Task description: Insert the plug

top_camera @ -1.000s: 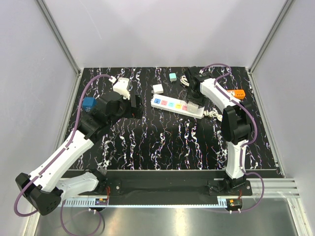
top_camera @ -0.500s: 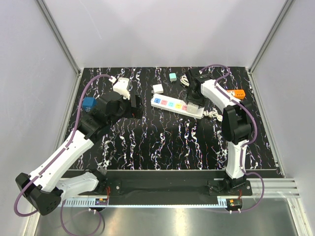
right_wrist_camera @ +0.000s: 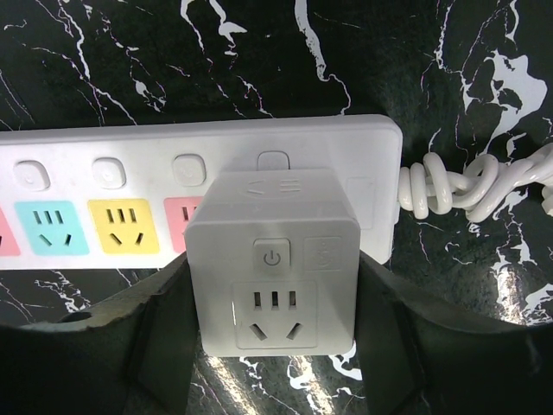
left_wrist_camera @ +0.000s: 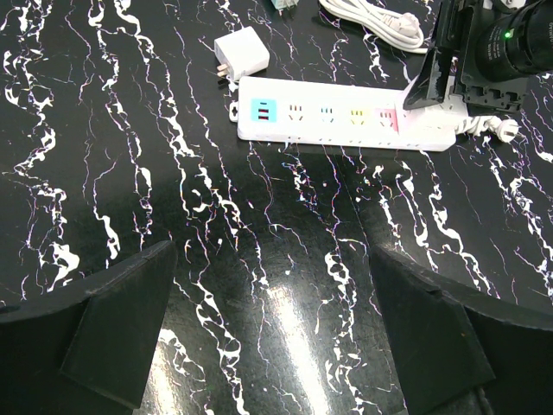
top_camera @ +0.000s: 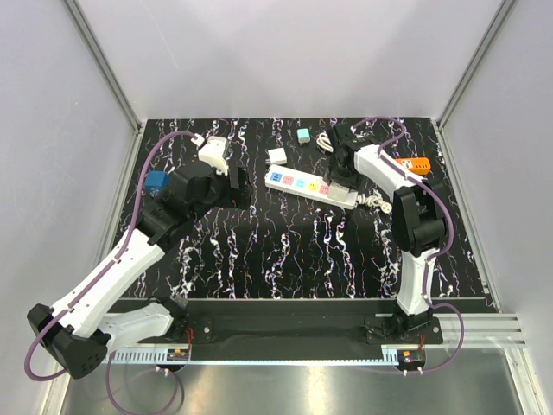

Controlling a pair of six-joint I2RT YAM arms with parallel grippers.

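Note:
The plug [right_wrist_camera: 275, 268] is a white cube adapter with a power button and a socket on its top face. My right gripper [right_wrist_camera: 273, 333] is shut on its two sides. It sits over the right end of the white power strip [right_wrist_camera: 104, 147], covering the socket to the right of the pink one; its pins are hidden. From above, the right gripper [top_camera: 339, 177] is at the strip's [top_camera: 298, 183] right end. My left gripper [left_wrist_camera: 276, 337] hangs open over bare table, well short of the strip [left_wrist_camera: 346, 121].
A white charger [top_camera: 277, 156] lies just behind the strip's left end. A teal block [top_camera: 303, 135] and a coiled white cable [top_camera: 327, 143] lie farther back. An orange item [top_camera: 415, 162] is at the right, a blue one [top_camera: 155, 183] at the left. The strip's cord [right_wrist_camera: 467, 186] curls off its right end.
The right wrist has stayed over the strip's right end, still holding the plug. The left arm has not moved.

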